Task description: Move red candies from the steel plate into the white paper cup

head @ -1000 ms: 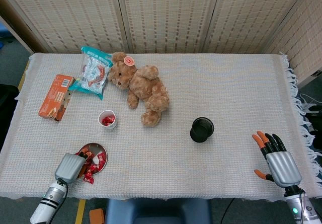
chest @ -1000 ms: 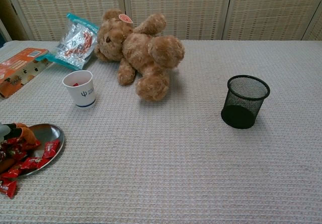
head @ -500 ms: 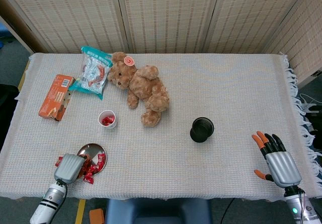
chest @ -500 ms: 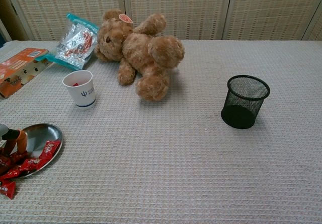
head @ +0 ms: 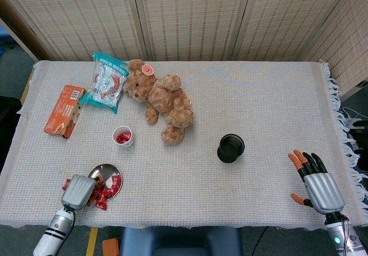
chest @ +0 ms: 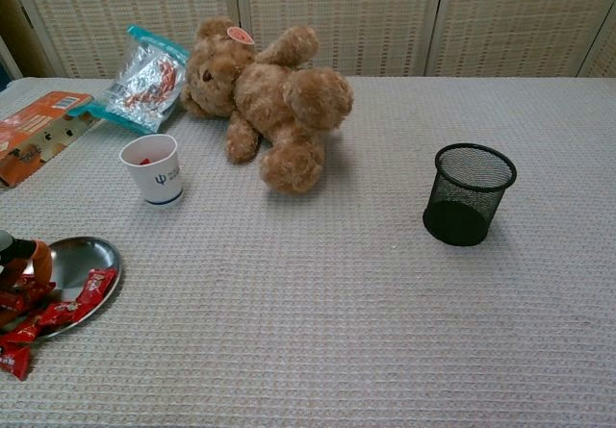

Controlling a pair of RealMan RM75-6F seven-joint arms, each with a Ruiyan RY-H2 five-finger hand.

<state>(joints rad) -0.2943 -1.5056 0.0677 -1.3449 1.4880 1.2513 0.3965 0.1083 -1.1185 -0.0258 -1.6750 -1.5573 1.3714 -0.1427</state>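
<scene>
The steel plate [head: 106, 172] [chest: 85, 255] lies at the table's near left, with red candies [head: 114, 182] [chest: 89, 285] on its near side and some spilled off its edge [chest: 13, 361]. My left hand [head: 78, 191] [chest: 21, 255] sits over the plate's near-left rim, fingers curled down among the candies; whether it holds one is hidden. The white paper cup [head: 122, 136] [chest: 154, 168] stands upright behind the plate with red candies inside. My right hand [head: 315, 179] hovers at the near right, fingers spread, holding nothing.
A brown teddy bear [head: 161, 99] [chest: 269, 91] lies behind the cup. A snack bag [head: 106, 82] and an orange box [head: 63, 110] sit at the far left. A black mesh pot [head: 230, 148] [chest: 468, 194] stands right of centre.
My left hand has stayed at the near-left edge of the plate and closed its fingers further. The right hand has not moved.
</scene>
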